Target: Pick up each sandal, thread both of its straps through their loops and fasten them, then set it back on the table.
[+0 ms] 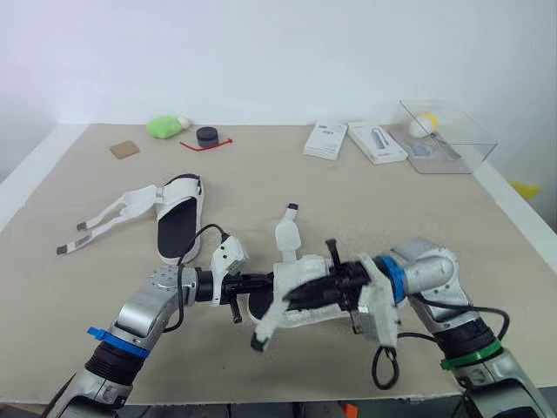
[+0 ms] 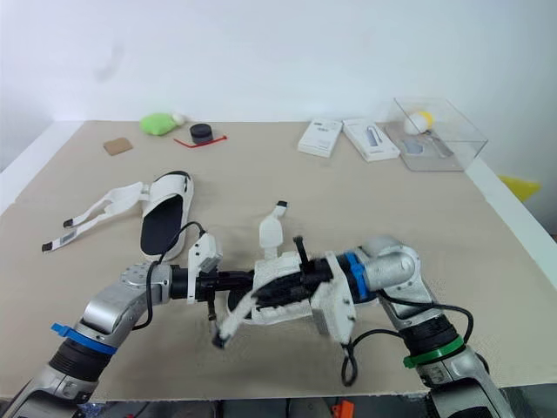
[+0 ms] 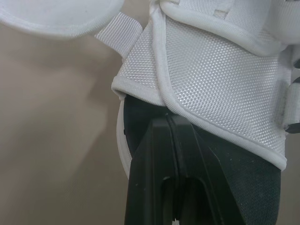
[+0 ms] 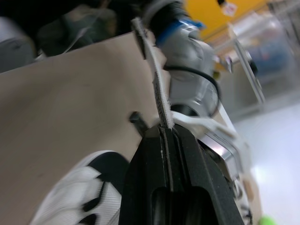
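Sandal fastening looks barely begun: one sandal (image 1: 300,277) sits between the arms near the surface's (image 1: 365,209) front edge, right pincer (image 1: 300,298) clamped on a strap (image 4: 158,89), left pincer (image 1: 254,284) closed against its mesh, while the other sandal (image 1: 178,222) lies behind, straps (image 1: 113,216) loose.

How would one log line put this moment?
right tool: shut on strap | left tool: shut, at sandal | other sandal: on table, unfastened

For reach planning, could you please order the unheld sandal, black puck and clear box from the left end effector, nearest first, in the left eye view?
From the left end effector:
1. Unheld sandal, just beyond, left.
2. Black puck, far side, left.
3. Clear box, far right corner.
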